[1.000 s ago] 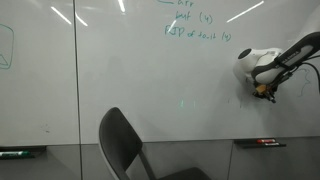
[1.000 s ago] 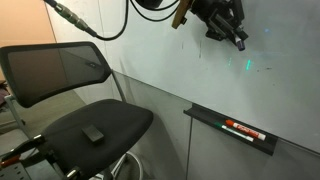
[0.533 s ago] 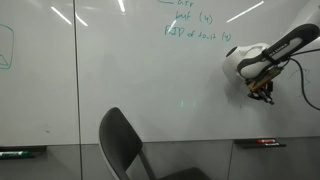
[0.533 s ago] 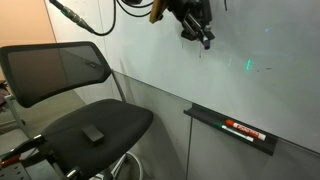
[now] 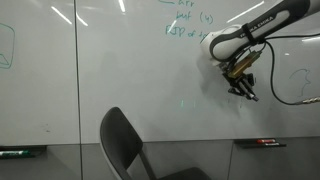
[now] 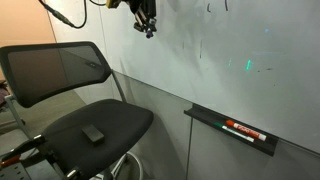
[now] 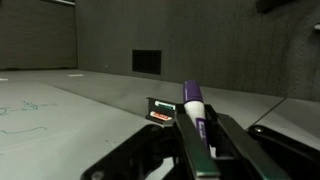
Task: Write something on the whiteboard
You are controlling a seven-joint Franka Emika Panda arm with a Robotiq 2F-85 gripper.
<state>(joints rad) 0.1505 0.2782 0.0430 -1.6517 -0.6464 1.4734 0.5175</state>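
The whiteboard [image 5: 100, 90] fills the background in both exterior views. Its green writing [image 5: 190, 22] at upper centre can be read only in part. In the wrist view the gripper [image 7: 197, 140] is clenched on a purple-and-white marker [image 7: 193, 108], whose label is blurred. The arm [image 5: 275, 20] is cut off at the upper right edge. Whether the tip touches the board cannot be told. A chair [image 5: 122, 142] at lower centre hides part of the board's bottom edge
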